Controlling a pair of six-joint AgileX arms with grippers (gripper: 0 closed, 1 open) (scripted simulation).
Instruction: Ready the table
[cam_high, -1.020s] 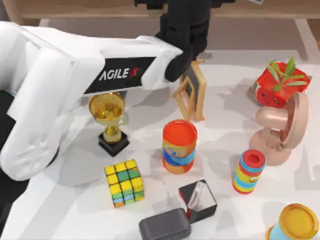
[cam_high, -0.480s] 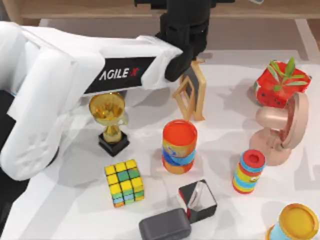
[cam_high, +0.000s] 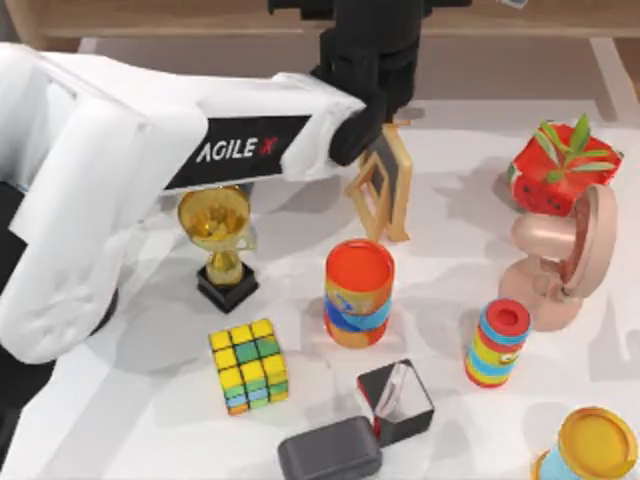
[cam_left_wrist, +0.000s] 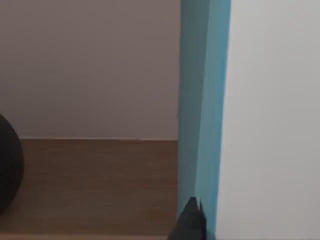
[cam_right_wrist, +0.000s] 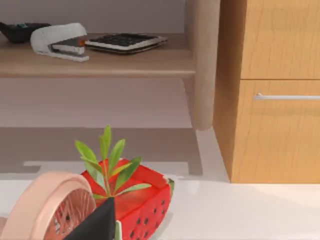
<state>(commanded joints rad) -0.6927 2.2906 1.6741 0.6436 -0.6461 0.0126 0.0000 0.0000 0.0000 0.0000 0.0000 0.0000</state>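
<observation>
White desk (cam_high: 450, 260) is spread across the top view, crowded with a gold trophy (cam_high: 218, 240), a colour cube (cam_high: 248, 366) and an orange can (cam_high: 358, 292). Over its far edge, the left arm is stretched toward the wooden shelf (cam_right_wrist: 100, 62). Whether its hand is spread or pressed together cannot be told; a teal panel (cam_left_wrist: 202, 115), perhaps a book, is seen close by.

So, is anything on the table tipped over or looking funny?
Nothing has spilled. The small black box near the table's front edge sits closed, a dark case lying beside it. The wooden picture frame leans askew right under the left arm's black wrist.
</observation>
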